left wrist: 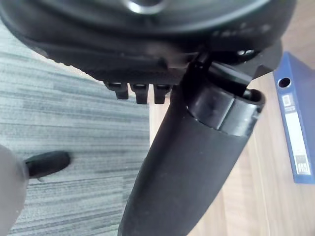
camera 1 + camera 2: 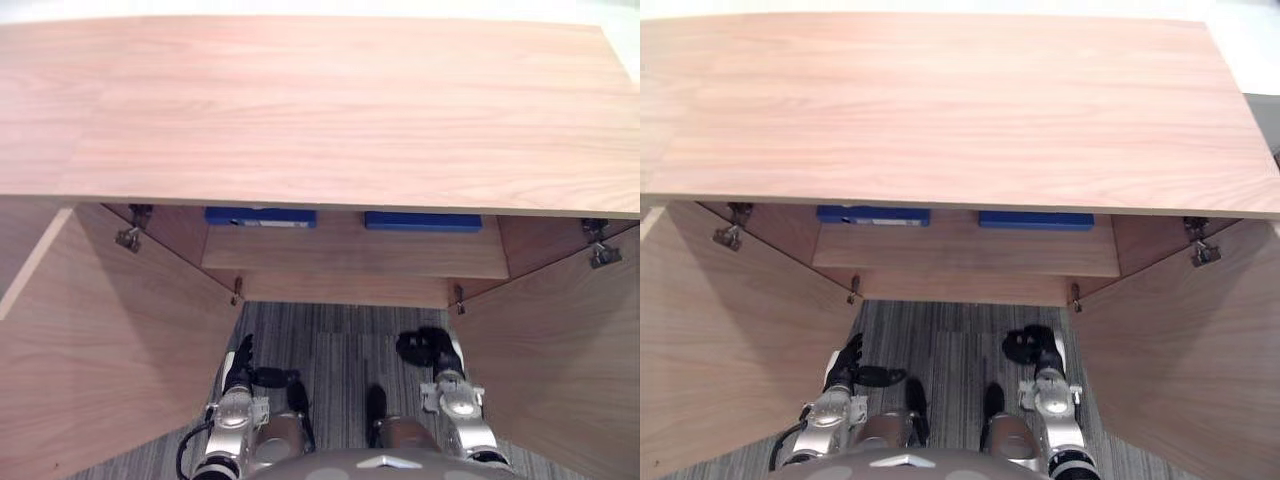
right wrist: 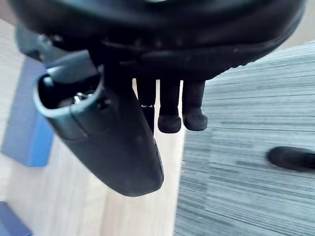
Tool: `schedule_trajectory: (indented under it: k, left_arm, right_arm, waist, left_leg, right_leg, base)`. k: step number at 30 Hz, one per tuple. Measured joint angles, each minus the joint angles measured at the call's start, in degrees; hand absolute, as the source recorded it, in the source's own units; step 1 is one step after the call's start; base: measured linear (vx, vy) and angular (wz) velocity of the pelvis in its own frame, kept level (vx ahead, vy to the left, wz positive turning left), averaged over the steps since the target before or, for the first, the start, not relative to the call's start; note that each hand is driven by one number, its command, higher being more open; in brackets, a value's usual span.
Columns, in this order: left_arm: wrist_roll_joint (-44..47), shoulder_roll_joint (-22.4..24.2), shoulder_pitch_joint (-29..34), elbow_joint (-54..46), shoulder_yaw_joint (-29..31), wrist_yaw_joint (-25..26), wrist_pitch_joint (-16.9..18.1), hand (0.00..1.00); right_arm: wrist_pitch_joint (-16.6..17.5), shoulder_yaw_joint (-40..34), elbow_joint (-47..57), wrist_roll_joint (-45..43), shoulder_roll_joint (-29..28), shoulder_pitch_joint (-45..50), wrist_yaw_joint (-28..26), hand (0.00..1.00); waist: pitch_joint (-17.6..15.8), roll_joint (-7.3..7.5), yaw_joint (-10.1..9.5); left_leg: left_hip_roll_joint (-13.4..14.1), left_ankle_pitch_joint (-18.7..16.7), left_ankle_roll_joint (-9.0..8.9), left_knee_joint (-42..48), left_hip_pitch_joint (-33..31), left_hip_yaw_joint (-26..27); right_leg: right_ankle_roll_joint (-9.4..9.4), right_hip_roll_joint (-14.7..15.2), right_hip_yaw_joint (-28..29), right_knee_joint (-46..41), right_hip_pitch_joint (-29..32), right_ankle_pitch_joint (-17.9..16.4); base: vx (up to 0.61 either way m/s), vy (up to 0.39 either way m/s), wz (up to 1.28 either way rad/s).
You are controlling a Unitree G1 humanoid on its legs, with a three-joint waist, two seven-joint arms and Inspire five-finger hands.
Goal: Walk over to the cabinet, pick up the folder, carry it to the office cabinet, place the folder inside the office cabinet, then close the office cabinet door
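Two blue folders lie on a shelf inside the wooden cabinet, one on the left and one on the right, half hidden under the cabinet top. Both doors stand open. My left hand hangs low in front of the cabinet, fingers relaxed and holding nothing. My right hand hangs at the same height, also holding nothing. The left wrist view shows a blue folder flat on the wood past the thumb. In the right wrist view a blue folder lies beyond the hand.
The left door and right door swing out on either side of me, with metal hinges at their upper corners. Grey striped carpet covers the floor between the doors.
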State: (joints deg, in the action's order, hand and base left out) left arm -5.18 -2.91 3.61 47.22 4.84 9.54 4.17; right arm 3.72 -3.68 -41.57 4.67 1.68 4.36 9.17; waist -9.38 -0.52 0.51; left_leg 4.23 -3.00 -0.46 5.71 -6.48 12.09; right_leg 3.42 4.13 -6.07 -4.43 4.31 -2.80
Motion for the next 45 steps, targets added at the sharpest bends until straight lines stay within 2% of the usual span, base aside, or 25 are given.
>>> schedule_trajectory:
  k: [4,5,11,14,19,26,32,39,42,45]
  left_arm:
    - [0.0,0.0,0.1,2.8,0.1,0.0,-0.7,1.0]
    - [0.0,0.0,0.1,3.6,0.1,0.0,-0.8,1.0]
    - [0.1,0.1,2.1,7.0,1.3,0.1,-1.2,1.0]
    - [0.5,0.4,2.5,7.1,2.9,0.2,-1.8,1.0]
    - [0.5,0.4,2.3,8.2,3.4,0.2,-1.8,1.0]
    - [0.3,0.4,2.3,9.4,3.4,0.3,-1.9,1.0]
    - [0.1,0.4,2.2,9.4,3.3,0.3,-2.2,1.0]
    - [0.1,0.4,2.4,9.4,3.3,0.5,-2.4,1.0]
    - [0.1,0.4,2.3,9.2,3.3,0.7,-2.5,1.0]
    - [0.1,0.5,2.3,8.8,3.4,1.1,-2.5,1.0]
  right_arm:
    - [-1.1,-3.1,-6.9,0.3,-0.4,0.3,0.6,0.0]
    - [-1.2,-4.4,-8.3,0.3,-0.5,0.3,1.1,1.0]
    - [-2.2,-8.4,-12.2,0.0,-1.0,0.3,2.8,1.0]
    - [-2.5,-9.2,-13.2,-0.3,-1.0,0.0,2.8,1.0]
    - [-3.0,-11.3,-14.3,-0.3,-1.0,-0.2,2.8,1.0]
    - [-3.3,-13.3,-15.7,-2.3,-0.9,-0.2,2.8,1.0]
    - [-3.4,-17.2,-16.8,-5.5,-0.9,0.4,2.7,1.0]
    - [-2.9,-26.2,-15.1,-18.6,-1.1,2.4,4.2,1.0]
    - [-1.7,-30.6,-10.5,-24.7,-1.4,4.4,5.7,1.0]
    - [-0.9,-33.9,-4.7,-27.1,-1.7,5.3,7.7,1.0]
  waist:
    - [1.5,0.04,0.17]
    - [1.6,0.06,0.27]
    - [2.2,0.8,0.71]
    - [2.3,1.01,0.67]
    - [2.8,0.88,0.67]
    - [3.9,0.81,0.71]
    - [4.0,0.61,1.01]
    - [4.1,0.46,2.56]
    - [4.3,0.16,3.51]
    - [4.3,-0.02,4.23]
  left_leg:
    - [-0.5,1.3,-0.07,-2.8,2.5,0.0]
    - [-0.6,1.9,-0.1,-3.6,3.1,0.0]
    - [-1.6,4.7,0.13,-7.9,6.3,0.0]
    - [-1.8,6.2,-0.6,-10.8,7.7,0.0]
    - [-2.2,6.2,-0.56,-11.1,9.1,1.1]
    - [-2.4,5.0,-0.31,-10.8,10.8,3.5]
    - [-2.2,3.2,-0.2,-10.7,13.6,8.5]
    - [-1.4,-0.4,-0.47,-8.2,14.4,15.7]
    - [-0.7,-2.6,-0.45,-5.8,14.4,18.7]
    - [-0.2,-4.0,-0.56,-4.3,14.3,21.5]
  right_leg:
    - [-0.04,0.0,0.1,1.2,-1.7,0.6]
    - [-0.1,0.0,0.1,1.8,-2.1,1.1]
    - [-0.29,0.1,0.6,3.2,-3.6,2.5]
    - [-0.14,0.1,1.0,3.7,-3.6,3.2]
    - [0.29,0.2,2.3,4.2,-4.6,3.6]
    - [0.61,0.0,5.2,5.0,-5.5,4.3]
    - [0.57,-0.8,10.1,6.0,-6.4,4.4]
    - [0.49,-2.1,17.4,5.8,-4.5,4.5]
    - [0.53,-2.8,21.1,5.5,-3.4,4.6]
    - [0.56,-3.5,24.0,4.7,-2.2,4.7]
  base:
    - [-0.01,0.001,-0.01]
    - [-0.06,0.007,-0.03]
    - [-0.12,0.015,-0.03]
    - [-0.15,0.016,-0.03]
    - [-0.08,0.019,-0.13]
    - [0.03,0.015,-0.21]
    - [0.06,0.016,-0.42]
    - [0.04,0.0,-0.59]
    - [0.03,-0.015,-0.58]
    - [0.03,-0.011,-0.57]
